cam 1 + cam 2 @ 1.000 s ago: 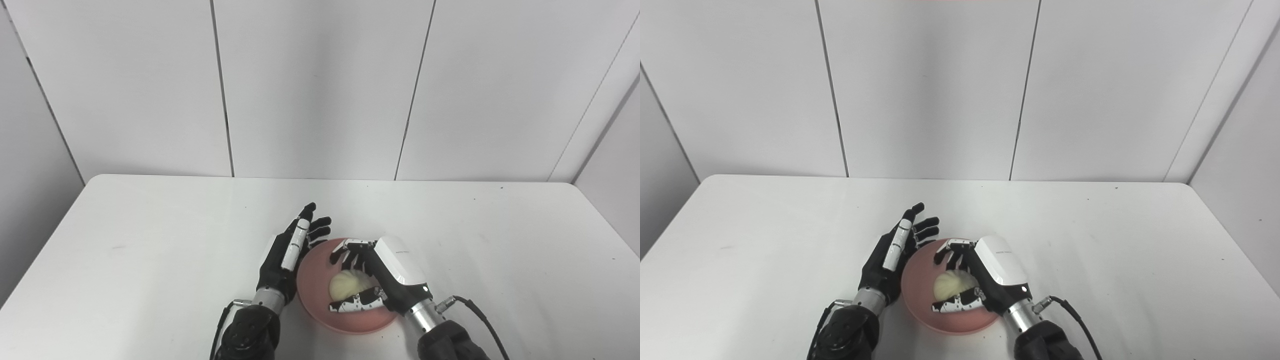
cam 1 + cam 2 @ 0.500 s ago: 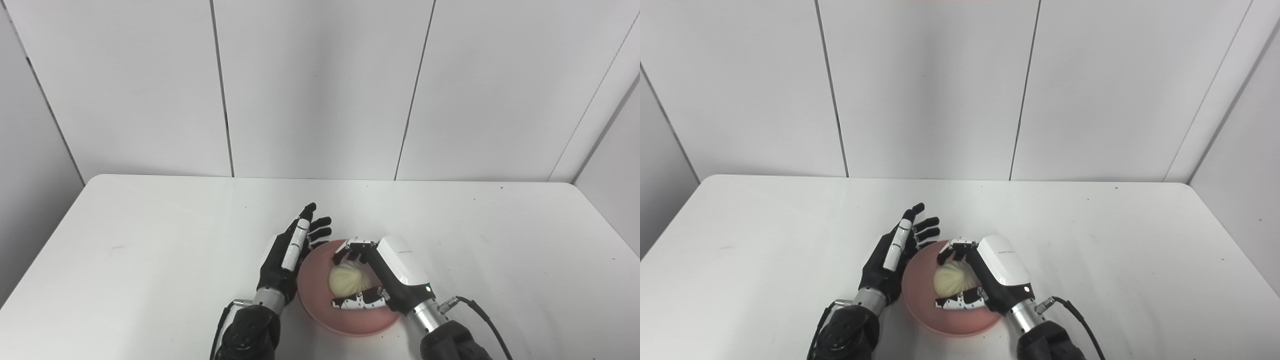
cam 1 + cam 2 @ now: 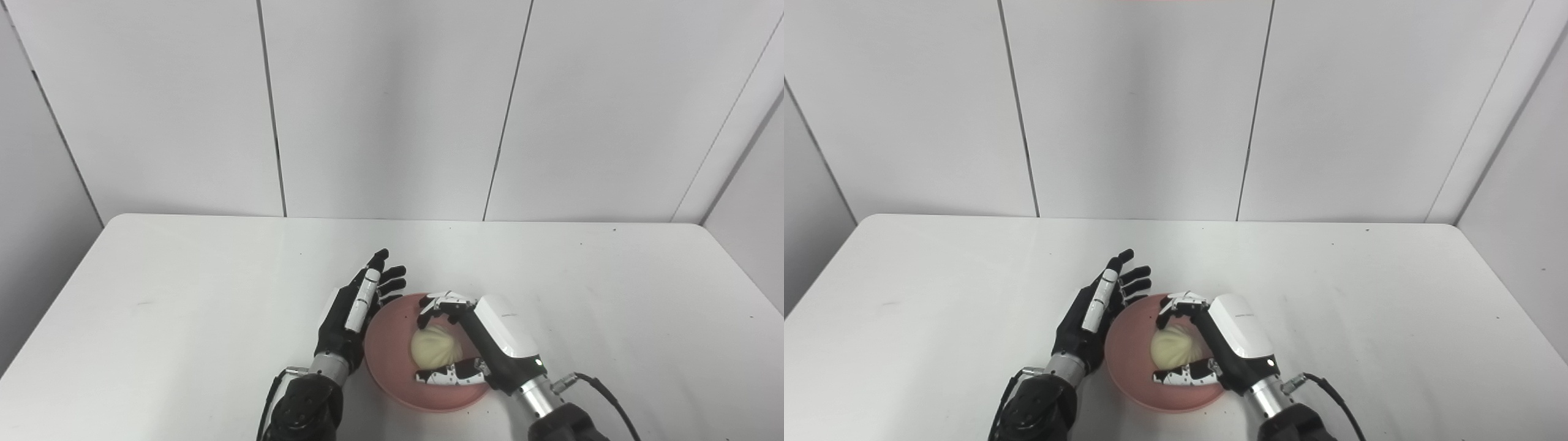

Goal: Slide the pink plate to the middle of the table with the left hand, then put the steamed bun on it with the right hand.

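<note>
The pink plate (image 3: 387, 361) lies on the white table near its front edge, about midway across. A pale steamed bun (image 3: 436, 347) rests on the plate, right of its centre. My right hand (image 3: 493, 343) hovers over the plate's right side, cupped round the bun. Its fingers (image 3: 442, 302) curl just beyond the bun and its thumb (image 3: 450, 375) lies just in front, right up against it. My left hand (image 3: 352, 312) stands open on edge against the plate's left rim, fingers stretched away from me and holding nothing.
The white table (image 3: 184, 294) shows nothing else on it. Grey wall panels rise behind its far edge. A black cable (image 3: 603, 392) trails from my right wrist at the lower right.
My right hand has kept its fingers round the bun and shifted slightly to the right and toward me. The bun still sits between that hand's fingers and thumb on the plate. The left hand has stayed put.
</note>
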You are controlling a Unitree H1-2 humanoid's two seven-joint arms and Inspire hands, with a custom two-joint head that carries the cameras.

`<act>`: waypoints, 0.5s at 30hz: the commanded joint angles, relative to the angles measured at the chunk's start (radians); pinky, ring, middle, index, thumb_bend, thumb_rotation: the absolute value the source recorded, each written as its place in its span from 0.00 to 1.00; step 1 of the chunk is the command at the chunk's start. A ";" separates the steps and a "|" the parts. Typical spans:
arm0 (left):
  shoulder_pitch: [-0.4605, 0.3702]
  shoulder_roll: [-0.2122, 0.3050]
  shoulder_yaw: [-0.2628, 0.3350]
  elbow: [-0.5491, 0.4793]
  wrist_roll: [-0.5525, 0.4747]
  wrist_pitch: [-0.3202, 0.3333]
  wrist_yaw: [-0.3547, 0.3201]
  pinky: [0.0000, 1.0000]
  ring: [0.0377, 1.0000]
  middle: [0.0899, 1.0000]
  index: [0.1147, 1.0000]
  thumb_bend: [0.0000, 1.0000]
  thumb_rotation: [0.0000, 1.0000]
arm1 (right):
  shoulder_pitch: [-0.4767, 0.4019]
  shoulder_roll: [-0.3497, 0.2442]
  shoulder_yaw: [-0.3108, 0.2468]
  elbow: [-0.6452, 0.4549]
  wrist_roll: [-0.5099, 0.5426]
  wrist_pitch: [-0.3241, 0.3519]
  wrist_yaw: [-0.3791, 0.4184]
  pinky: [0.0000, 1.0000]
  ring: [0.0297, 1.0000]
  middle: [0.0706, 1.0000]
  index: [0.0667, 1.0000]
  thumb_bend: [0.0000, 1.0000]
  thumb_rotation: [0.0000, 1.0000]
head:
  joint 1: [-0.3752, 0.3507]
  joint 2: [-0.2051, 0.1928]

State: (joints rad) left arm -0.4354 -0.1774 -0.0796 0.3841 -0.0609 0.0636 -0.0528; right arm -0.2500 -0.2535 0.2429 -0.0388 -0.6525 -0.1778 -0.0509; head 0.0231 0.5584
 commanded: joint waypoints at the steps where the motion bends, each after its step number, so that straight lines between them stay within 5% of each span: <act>1: 0.010 0.006 0.003 0.000 -0.007 0.043 -0.009 0.77 0.80 0.80 0.88 0.64 0.88 | -0.009 0.004 -0.031 -0.072 0.024 0.020 0.002 0.55 0.66 0.71 0.46 0.52 0.15 | -0.003 0.000; 9: 0.000 0.014 0.018 -0.009 -0.011 0.032 -0.005 0.78 0.81 0.80 0.88 0.60 0.90 | 0.006 0.020 -0.133 -0.161 0.113 0.052 0.011 0.64 0.71 0.71 0.46 0.52 0.15 | -0.004 -0.006; 15: -0.005 0.015 0.017 -0.002 -0.004 0.023 -0.011 0.78 0.80 0.79 0.88 0.61 0.90 | -0.003 0.046 -0.209 -0.126 0.196 -0.035 -0.055 0.62 0.71 0.71 0.46 0.51 0.16 | -0.003 -0.007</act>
State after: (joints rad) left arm -0.4342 -0.1697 -0.0651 0.3744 -0.0614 0.0704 -0.0570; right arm -0.2201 -0.2118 0.0443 -0.1481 -0.4778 -0.1600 -0.0754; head 0.0199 0.5507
